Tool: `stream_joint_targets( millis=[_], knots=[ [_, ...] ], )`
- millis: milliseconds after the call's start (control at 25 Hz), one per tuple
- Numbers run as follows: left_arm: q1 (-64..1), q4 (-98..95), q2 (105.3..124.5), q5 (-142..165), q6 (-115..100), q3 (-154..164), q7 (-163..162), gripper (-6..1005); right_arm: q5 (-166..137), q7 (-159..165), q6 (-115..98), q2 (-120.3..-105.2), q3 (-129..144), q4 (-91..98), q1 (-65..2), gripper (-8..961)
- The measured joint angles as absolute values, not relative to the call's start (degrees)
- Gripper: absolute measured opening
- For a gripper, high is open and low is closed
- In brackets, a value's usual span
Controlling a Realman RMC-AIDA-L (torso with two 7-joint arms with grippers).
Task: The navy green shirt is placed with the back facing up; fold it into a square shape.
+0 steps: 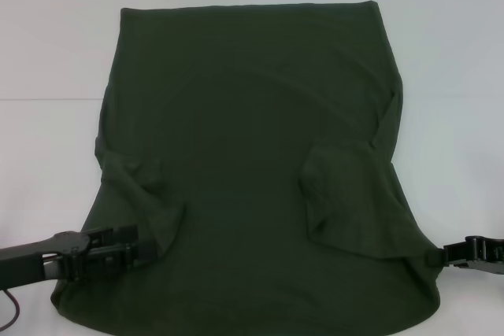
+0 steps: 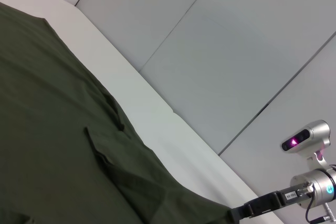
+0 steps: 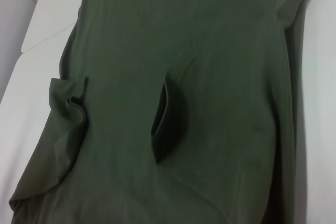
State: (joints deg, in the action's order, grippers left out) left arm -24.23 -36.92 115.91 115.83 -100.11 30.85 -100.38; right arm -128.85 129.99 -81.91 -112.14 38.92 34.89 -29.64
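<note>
The navy green shirt (image 1: 252, 155) lies spread flat on the white table (image 1: 47, 53), its straight hem at the far end. Both short sleeves are turned inward onto the body: the left sleeve (image 1: 150, 202) and the right sleeve (image 1: 346, 194). My left gripper (image 1: 146, 248) rests low on the shirt's near left side, just beside the folded left sleeve. My right gripper (image 1: 431, 256) touches the shirt's near right edge, and also shows as the right gripper (image 2: 247, 211) in the left wrist view. The shirt (image 3: 210, 77) fills the right wrist view, sleeve fold (image 3: 168, 124) included.
White table surface (image 1: 457, 76) runs around the shirt on the left, right and far sides. The shirt's near edge reaches the bottom of the head view. Grey wall panels (image 2: 226, 51) stand beyond the table in the left wrist view.
</note>
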Motion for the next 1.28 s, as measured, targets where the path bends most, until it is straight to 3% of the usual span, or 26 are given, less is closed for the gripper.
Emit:
stream_joint_targets(
  millis=[400,1280],
  knots=[
    [-24.07,-36.83,115.21,116.27,-100.13,26.61,-105.18,891,-128.85,127.12,-83.26,-110.57,38.71,35.83,-28.79,44],
    [-25.1,-41.57,110.96,133.36,-95.46,26.59,-130.24,891,-128.76,122.24,-86.61,-109.78,34.04,37.79,-24.48,44]
  ],
)
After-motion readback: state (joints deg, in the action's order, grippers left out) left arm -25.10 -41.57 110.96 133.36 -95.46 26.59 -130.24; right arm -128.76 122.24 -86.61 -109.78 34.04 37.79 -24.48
